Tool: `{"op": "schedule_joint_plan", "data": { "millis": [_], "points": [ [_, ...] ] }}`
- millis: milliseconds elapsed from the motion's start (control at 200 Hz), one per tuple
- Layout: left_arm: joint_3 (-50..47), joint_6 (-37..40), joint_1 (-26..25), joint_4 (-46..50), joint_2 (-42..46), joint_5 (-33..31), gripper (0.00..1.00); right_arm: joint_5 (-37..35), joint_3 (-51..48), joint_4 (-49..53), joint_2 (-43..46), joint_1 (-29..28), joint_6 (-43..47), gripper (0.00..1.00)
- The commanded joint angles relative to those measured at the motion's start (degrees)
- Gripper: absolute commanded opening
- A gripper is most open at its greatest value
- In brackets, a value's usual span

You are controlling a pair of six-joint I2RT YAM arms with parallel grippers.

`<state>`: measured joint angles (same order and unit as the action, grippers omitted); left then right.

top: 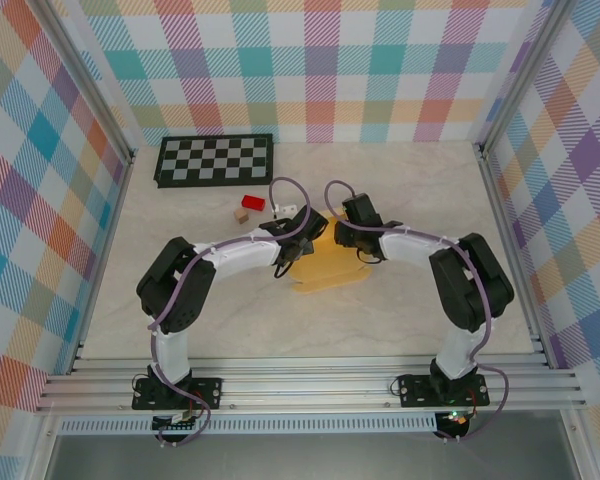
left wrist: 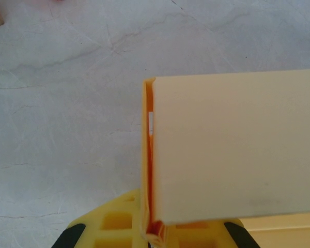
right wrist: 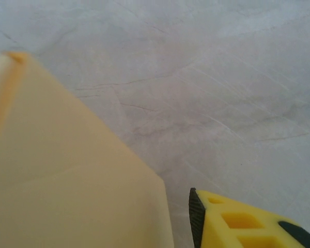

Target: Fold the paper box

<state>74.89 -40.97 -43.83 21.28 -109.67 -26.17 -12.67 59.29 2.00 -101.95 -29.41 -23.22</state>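
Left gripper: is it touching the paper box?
Touching. The left wrist view shows the left gripper shut on the paper box, its edge between the jaws.

Paper box (left wrist: pixel 232 150): pale panel, doubled orange edge on its left side. That edge runs down between the closed left gripper (left wrist: pixel 155 235) fingers. Marbled tabletop (left wrist: pixel 67 103) beneath.

Back left: checkerboard (top: pixel 215 160) lies flat near the rear wall (top: pixel 310 60); a low obstacle.
Left of centre: red block (top: pixel 253 202) and tan cube (top: pixel 242 215) sit just beside each other, near the left arm (top: pixel 240 255); tight passage.
Centre: paper box (top: pixel 325 272), with the right arm (top: pixel 420 245) meeting the left arm over it; blocked.
Right gripper (top: pixel 343 238): slim gap between its finger (right wrist: pixel 237 225) and the box's raised panel.
Right and near-left table (top: pixel 450 190): bare, free passage.
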Motion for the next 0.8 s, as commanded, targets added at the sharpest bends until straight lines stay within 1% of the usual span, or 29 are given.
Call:
{"op": "schedule_joint_plan", "data": {
  "millis": [0, 85, 140, 285, 365, 505, 560, 660, 685, 705, 770, 795],
  "points": [
    [0.16, -0.49, -0.06, 3.98, -1.87, -0.19, 0.02, 8.93, -2.85, -8.13, 3.46, 1.65, 7.95, 0.45],
    [0.17, -0.21, 0.05, 4.07, -1.87, -0.08, 0.02, 13.41, -4.43, -10.44, 5.23, 3.24, 11.79, 0.45],
    [0.10, -0.22, 0.16, 4.20, -1.78, -0.03, 0.02, 14.24, -5.00, -11.19, 6.17, 3.72, 14.57, 0.45],
    [0.10, -0.33, 0.20, 4.09, -1.60, 0.16, 0.02, 11.07, -3.18, -9.42, 5.16, 3.70, 19.00, 0.45],
    [0.36, -0.18, 0.23, 4.20, -1.64, 0.33, 0.02, 9.23, -1.60, -8.59, 3.19, 3.74, 19.13, 0.45],
    [0.77, -0.27, 0.17, 4.50, -1.73, 0.68, 0.02, 5.99, -2.19, -11.77, 1.83, 3.65, 18.11, 0.41],
    [0.83, -0.36, 0.20, 4.51, -1.78, 1.01, 0.02, 4.93, -2.26, -12.94, 1.41, 3.59, 17.74, 0.36],
    [1.13, -0.83, 0.20, 4.93, -1.79, 1.45, 0.02, 1.51, -0.34, -11.40, 0.23, 2.23, 18.32, 0.21],
    [1.43, -0.99, 0.16, 5.13, -1.78, 1.58, 0.02, -0.79, 0.11, -11.10, -0.16, 1.44, 18.75, 0.16],
    [1.55, -1.10, 0.15, 5.33, -1.78, 1.65, 0.02, -2.09, 0.25, -10.92, -0.31, 1.03, 18.99, 0.13],
    [2.29, -1.69, 0.16, 5.97, -1.77, 1.85, 0.02, -8.04, 1.10, -10.00, -1.19, -1.13, 19.31, 0.00],
    [2.78, -2.15, 0.19, 6.50, -1.78, 1.83, 0.02, -10.80, 1.69, -8.84, -1.73, -2.11, 18.89, 0.00]
  ]
}}
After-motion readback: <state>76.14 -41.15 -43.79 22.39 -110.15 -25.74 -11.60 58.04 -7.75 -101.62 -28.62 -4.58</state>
